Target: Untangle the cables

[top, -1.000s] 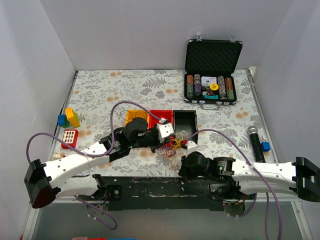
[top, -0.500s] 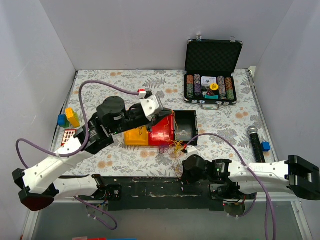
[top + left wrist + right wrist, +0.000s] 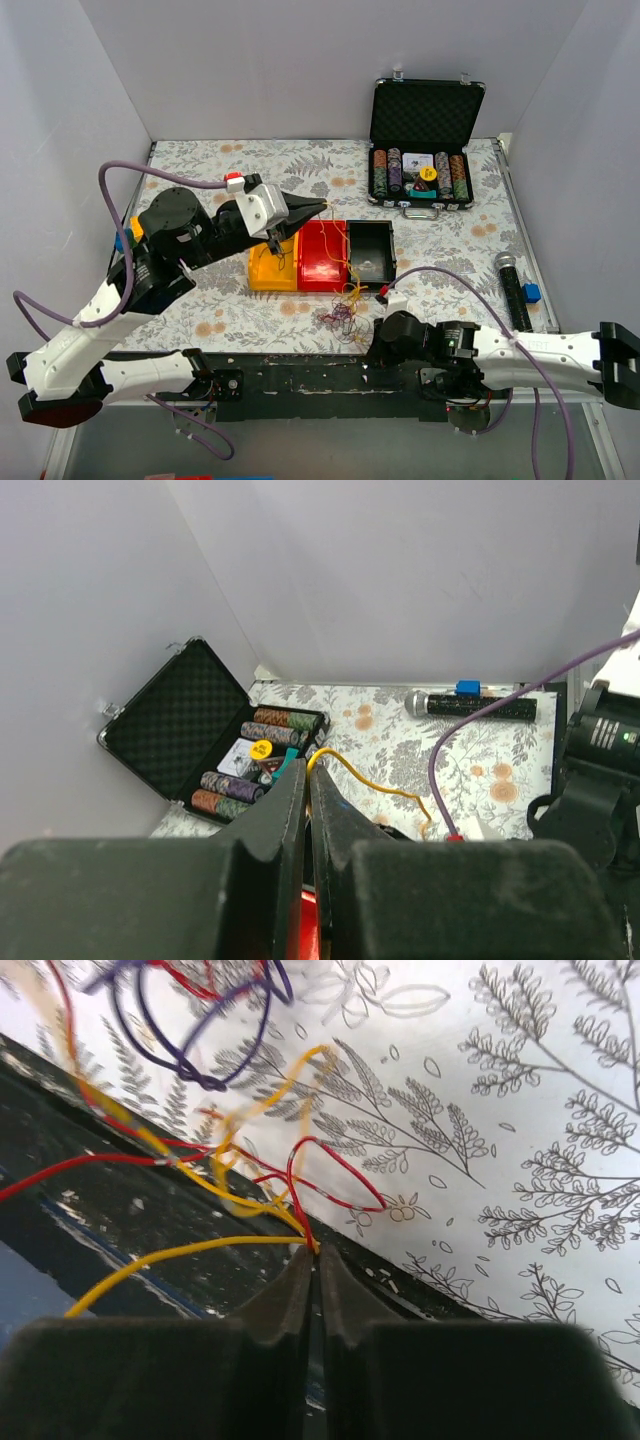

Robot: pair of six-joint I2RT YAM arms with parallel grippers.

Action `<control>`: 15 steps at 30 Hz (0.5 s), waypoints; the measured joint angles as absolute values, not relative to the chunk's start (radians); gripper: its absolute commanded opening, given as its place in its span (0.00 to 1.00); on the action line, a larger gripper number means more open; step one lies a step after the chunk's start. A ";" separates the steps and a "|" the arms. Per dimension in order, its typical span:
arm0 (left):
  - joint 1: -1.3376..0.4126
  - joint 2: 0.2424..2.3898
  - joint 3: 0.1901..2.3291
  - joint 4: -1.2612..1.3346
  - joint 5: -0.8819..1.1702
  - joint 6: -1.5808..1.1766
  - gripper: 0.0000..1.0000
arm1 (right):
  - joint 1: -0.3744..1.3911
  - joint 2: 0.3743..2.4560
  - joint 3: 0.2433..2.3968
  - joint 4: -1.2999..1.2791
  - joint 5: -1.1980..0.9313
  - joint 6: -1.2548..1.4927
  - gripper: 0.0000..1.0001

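Dragged nearer the table's front edge since half a second ago, the right gripper is seen with its jaws pressed together on yellow and red strands, where the floral cloth meets the black strip. Just beyond it the cables are bunched in one small tangle on the cloth, in front of the bins. Three colours are counted in it (yellow, red and dark purple), but the number of separate strands cannot be told.

Behind the tangle three bins are set in a row: one yellow bin, one red bin and one black bin. Above them the left gripper, lifted and swung back to the left over that half second, is held high with its jaws clamped on one yellow strand, which is stretched down over the red bin to the tangle. Farther right one microphone and one blue block are laid side by side, and at the far edge one open case of poker chips is stood.

The task is judged barely begun: a single yellow strand is being drawn out between the two grippers, only one dark strand is yet laid apart, in the yellow bin, and the red and purple loops are left knotted.
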State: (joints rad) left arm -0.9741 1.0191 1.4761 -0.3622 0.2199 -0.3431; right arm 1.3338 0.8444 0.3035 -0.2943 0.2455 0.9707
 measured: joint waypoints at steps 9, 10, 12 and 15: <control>-0.974 0.985 1.412 -0.372 0.202 -0.287 0.00 | 1.334 0.688 0.451 -0.366 0.349 0.918 0.54; -0.974 0.981 1.406 -0.376 0.204 -0.286 0.00 | 1.334 0.678 0.476 -0.366 0.364 0.902 0.54; -0.974 0.974 1.398 -0.388 0.213 -0.282 0.01 | 1.334 0.671 0.519 -0.368 0.387 0.870 0.54; -0.974 0.966 1.386 -0.397 0.230 -0.275 0.01 | 1.333 0.672 0.579 -0.367 0.421 0.811 0.52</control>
State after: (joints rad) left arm -0.9741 0.9665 1.3865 -0.3973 0.2298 -0.2749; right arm 1.3334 0.6724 0.5789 -0.3672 0.4213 0.8112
